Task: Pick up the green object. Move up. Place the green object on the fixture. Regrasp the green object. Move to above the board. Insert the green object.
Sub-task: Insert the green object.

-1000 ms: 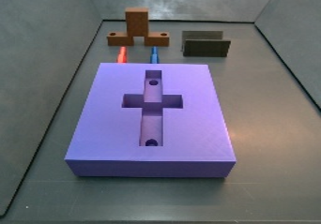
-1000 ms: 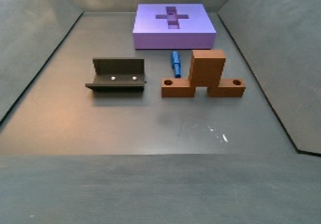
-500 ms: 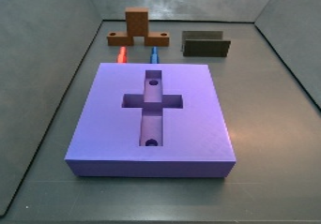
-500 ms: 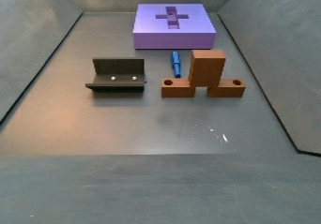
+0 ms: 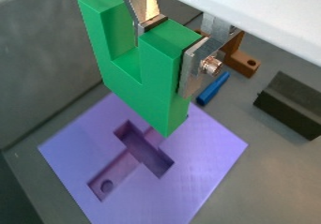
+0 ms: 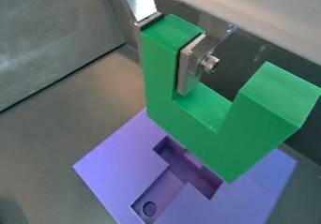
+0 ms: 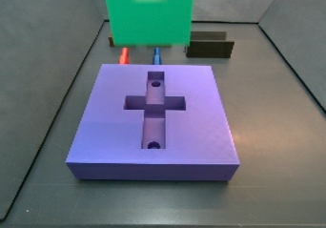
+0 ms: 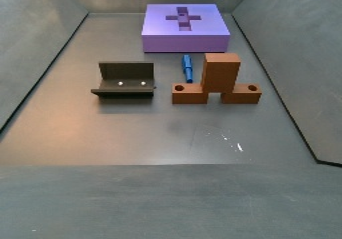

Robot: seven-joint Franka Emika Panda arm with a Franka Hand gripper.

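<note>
Gripper (image 5: pixel 174 42) clamped on the bright green blocky U-shaped piece (image 5: pixel 141 61), one prong pinched between the flat silver fingers (image 6: pixel 192 63), piece hanging in the air above the large purple-blue rectangular board (image 5: pixel 189 162) with its cross-shaped recess (image 5: pixel 135 155). Same piece fills the upper part of a side view (image 7: pixel 149 14), above the board's far end (image 7: pixel 155 117). Dark olive-brown slotted fixture (image 8: pixel 124 81) sits on the floor, well apart from the board, beside the brown wooden stand (image 8: pixel 217 80) and blue peg (image 8: pixel 189 66).
</note>
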